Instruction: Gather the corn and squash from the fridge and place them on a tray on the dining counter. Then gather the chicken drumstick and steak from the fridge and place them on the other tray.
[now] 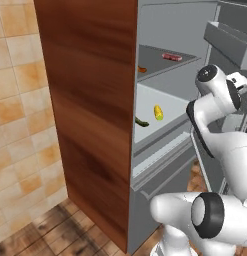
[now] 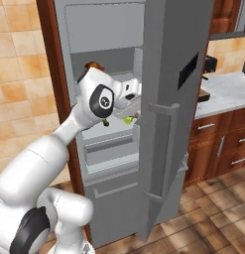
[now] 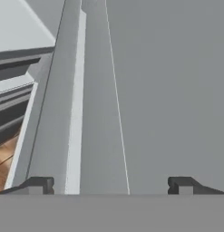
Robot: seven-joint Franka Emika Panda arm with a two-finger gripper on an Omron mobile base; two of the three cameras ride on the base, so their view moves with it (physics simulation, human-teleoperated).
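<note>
Hand view: the gripper [image 3: 111, 185] has its two dark fingertips [image 3: 40, 185] spread wide apart with nothing between them, facing a flat grey panel of the fridge [image 3: 154, 90] at close range.
Gripper place: in the gap between the fridge's open door [image 2: 176, 109] and its shelves; the white wrist reaches in at the level of the middle shelf.
Arm: it rises from the base and bends toward the fridge interior, its dark-ringed wrist joint in front of the shelves in the right base view.
Corn [image 1: 158, 112]: a yellow cob lying on the fridge's white middle shelf [image 1: 145, 100], toward the front, apart from the gripper.
Squash [image 1: 141, 121]: a dark green, elongated piece on the same shelf, just beside the corn, nearer the shelf's front edge.
Steak [image 1: 172, 57]: a reddish slab on the fridge's upper grey shelf, above the corn.
Orange-brown item [image 1: 141, 69]: at the left edge of that upper shelf, partly hidden by the fridge's wooden side panel [image 1: 90, 110]; cannot tell what it is.
Drawers: below the middle shelf, closed.
</note>
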